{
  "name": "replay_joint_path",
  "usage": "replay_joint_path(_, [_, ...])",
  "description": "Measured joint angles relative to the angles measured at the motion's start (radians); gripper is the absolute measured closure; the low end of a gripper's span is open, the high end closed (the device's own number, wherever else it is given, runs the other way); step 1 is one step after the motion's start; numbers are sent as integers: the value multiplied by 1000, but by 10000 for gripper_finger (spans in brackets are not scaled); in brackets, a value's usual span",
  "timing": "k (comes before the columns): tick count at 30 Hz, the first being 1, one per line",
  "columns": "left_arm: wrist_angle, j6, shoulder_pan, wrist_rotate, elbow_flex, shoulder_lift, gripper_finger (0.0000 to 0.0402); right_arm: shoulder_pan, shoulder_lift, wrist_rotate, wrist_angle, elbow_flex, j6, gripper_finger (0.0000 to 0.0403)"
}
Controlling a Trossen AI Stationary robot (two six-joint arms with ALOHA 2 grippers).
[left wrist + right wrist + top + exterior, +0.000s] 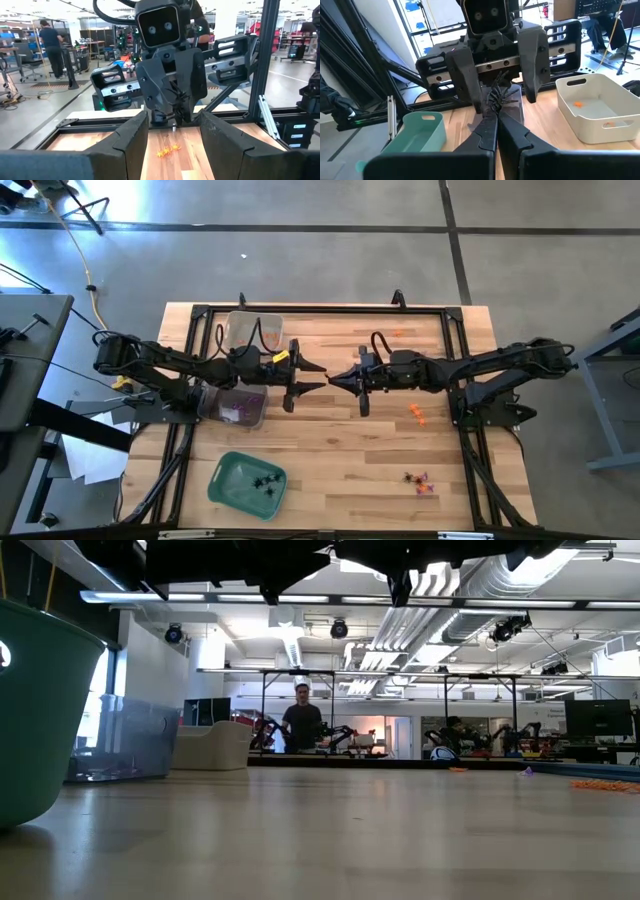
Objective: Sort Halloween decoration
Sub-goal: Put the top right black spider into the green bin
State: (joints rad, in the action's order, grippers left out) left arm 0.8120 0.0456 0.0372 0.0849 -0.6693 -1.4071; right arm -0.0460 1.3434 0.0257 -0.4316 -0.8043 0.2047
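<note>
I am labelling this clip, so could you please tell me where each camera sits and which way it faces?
High view: overhead, straight down on the table; both arms, left gripper facing right gripper.
Low view: table height, towards the room; green tray, arms' undersides.
Left wrist view: past its open fingers at the right gripper.
Right wrist view: past its shut fingers at the left gripper.
Both wrist views share the black spider.

Two matte black jointed arms [170, 365]; looped black cables; angular dark fingers [127, 145]; slotted grey plates behind each tool
</note>
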Motion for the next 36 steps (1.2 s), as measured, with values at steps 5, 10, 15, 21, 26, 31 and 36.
replay_joint_path(5, [0,0,0,0,0,0,239,0,0,0,0,0,1,403])
replay_joint_path(10, [1,0,0,0,0,0,251,0,0,0,0,0,-3,403])
replay_joint_path(15, [1,1,0,0,0,0,276,0,0,0,-1,0,-3,403])
replay_joint_path(21, [1,2,0,0,0,0,326,0,0,0,-5,0,-4,403])
replay_joint_path(26, [1,4,0,0,0,0,377,0,0,0,-8,0,-8,403])
replay_joint_path(31, [0,3,0,0,0,0,398,0,0,0,-7,0,-14,403])
replay_joint_path(36, [-2,1,0,1,0,0,401,0,0,0,-7,0,-26,403])
